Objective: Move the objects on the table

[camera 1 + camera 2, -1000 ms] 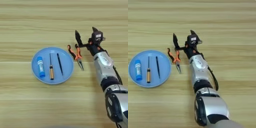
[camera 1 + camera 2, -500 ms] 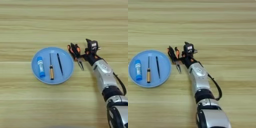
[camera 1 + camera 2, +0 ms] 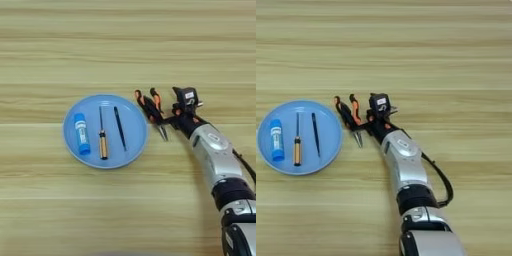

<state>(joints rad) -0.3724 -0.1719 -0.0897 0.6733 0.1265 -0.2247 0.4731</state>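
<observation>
Reaching low at pliers (image 3: 151, 111) in left eye view: right gripper (image 3: 167, 119), a second ago raised with fingers spread wide, now down against pliers' joint; fingers still spread wide. Pliers lie on table (image 3: 128, 45) just right of plate (image 3: 137, 141), unmoved. Judgement: grasp imminent.

Right eye view: tube (image 3: 275, 140), screwdriver (image 3: 297, 144), stick (image 3: 316, 134) rest on plate, untouched.

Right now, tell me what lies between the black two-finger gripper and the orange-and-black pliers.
Nothing visible does. The black two-finger gripper is already at the orange-and-black-handled pliers, which lie on the wooden table just right of the round light-blue plate.
</observation>
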